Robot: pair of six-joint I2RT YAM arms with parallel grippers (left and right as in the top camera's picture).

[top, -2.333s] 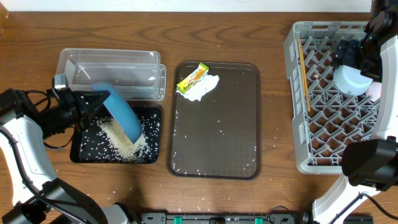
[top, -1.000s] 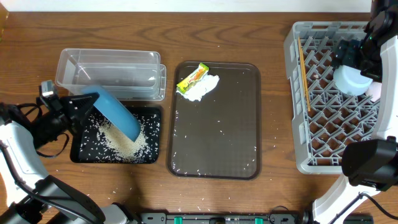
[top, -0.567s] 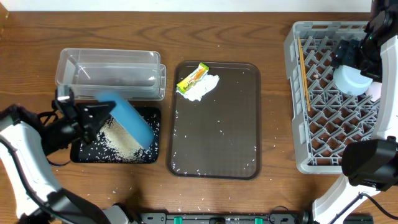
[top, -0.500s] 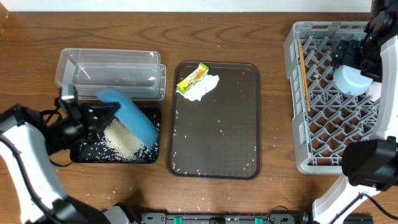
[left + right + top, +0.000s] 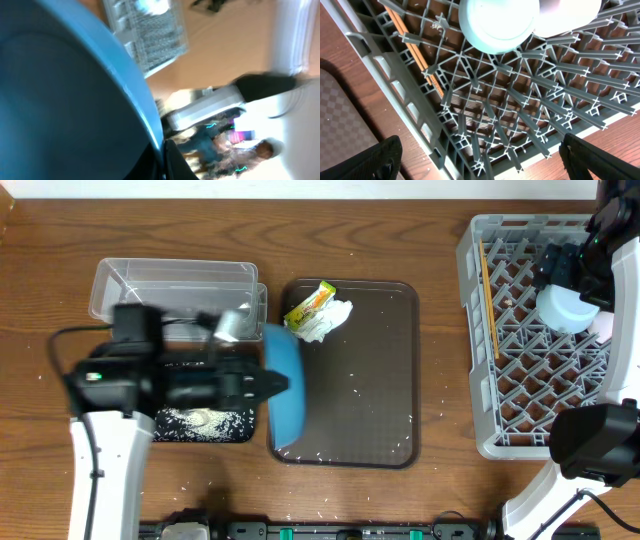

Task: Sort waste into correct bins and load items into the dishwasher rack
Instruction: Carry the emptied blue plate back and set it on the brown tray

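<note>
Rack (image 5: 540,330) has chopsticks (image 5: 488,295) and bowl (image 5: 565,308); my right gripper (image 5: 480,150) gapes wide, empty, above it. Blue plate (image 5: 285,395), pinched in my left gripper (image 5: 262,383), hangs over the brown tray (image 5: 350,400), unracked. Rice (image 5: 200,418) is binned in the black tray (image 5: 245,435); wrapper (image 5: 310,303) and tissue (image 5: 328,320) are unsorted.

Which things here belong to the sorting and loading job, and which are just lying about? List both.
Job in hand:
- blue plate, held by the left gripper
- wrapper, tissue, rice
- clear tub, black tray
- rack holding chopsticks, bowl, cup

Lying about:
- brown serving tray
- table
</note>
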